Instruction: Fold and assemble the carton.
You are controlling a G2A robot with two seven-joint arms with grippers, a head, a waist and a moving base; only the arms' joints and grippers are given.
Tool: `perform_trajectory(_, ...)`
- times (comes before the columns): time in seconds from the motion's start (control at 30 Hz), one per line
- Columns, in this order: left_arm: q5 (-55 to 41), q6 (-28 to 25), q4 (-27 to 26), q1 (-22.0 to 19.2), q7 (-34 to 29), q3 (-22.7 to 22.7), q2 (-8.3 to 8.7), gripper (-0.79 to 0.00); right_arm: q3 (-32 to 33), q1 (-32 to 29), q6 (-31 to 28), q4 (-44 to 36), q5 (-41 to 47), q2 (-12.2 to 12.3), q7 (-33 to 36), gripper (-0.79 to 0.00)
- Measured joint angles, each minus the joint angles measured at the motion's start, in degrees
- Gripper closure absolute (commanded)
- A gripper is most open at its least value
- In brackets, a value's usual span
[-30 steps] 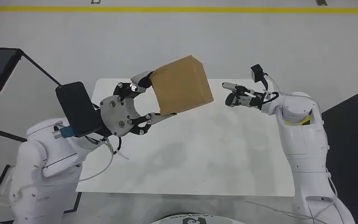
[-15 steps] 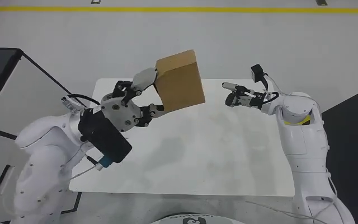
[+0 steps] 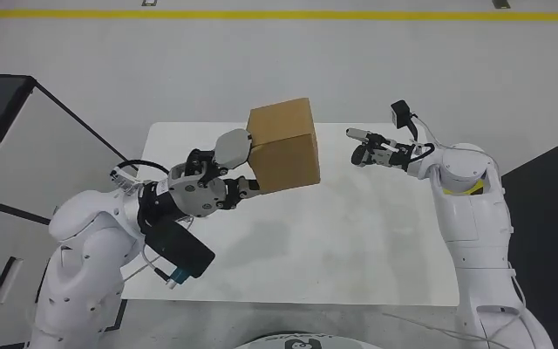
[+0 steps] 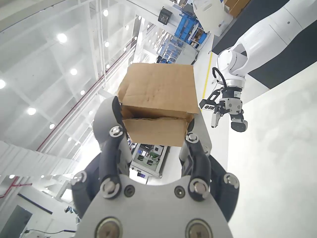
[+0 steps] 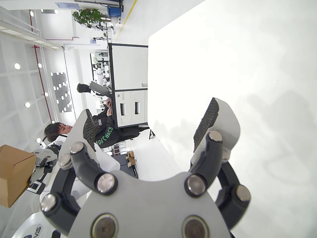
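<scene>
A: What's above the bench [image 3: 349, 253]?
B: The carton [image 3: 283, 144], lifted over the far edge, left of the middle. The left gripper [image 3: 246, 166] is clenched across one end of it.
A: And the right gripper [image 3: 356, 145]?
B: Released, holding nothing, near the far right corner, well apart.
A: Risk?
B: Probably the one-ended pinch: the walls could buckle, or the carton swing and slip.

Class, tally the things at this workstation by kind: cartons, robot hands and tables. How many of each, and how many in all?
Carton: 1
Hands: 2 (left hand, right hand)
Table: 1
Total: 4
</scene>
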Motion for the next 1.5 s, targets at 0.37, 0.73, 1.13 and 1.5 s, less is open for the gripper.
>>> perform_trajectory(0.37, 22.28, 18.05, 0.92, 2.22, 14.65, -1.29, 0.94, 0.000, 0.00, 0.00, 0.00, 0.00, 0.00, 0.00, 0.00, -0.785)
perform_trajectory(0.73, 25.51, 26.38, 1.31, 3.62, 17.79, -0.55, 0.98, 0.000, 0.00, 0.00, 0.00, 0.00, 0.00, 0.00, 0.00, -0.785)
perform_trajectory(1.13, 31.34, 39.38, 1.37, 2.64, 16.78, -0.53, 0.70, 0.000, 0.00, 0.00, 0.00, 0.00, 0.00, 0.00, 0.00, -0.785)
perform_trajectory(1.5, 41.42, 46.60, 0.74, 2.32, 18.83, -1.16, 0.98, 0.000, 0.00, 0.00, 0.00, 0.00, 0.00, 0.00, 0.00, -0.785)
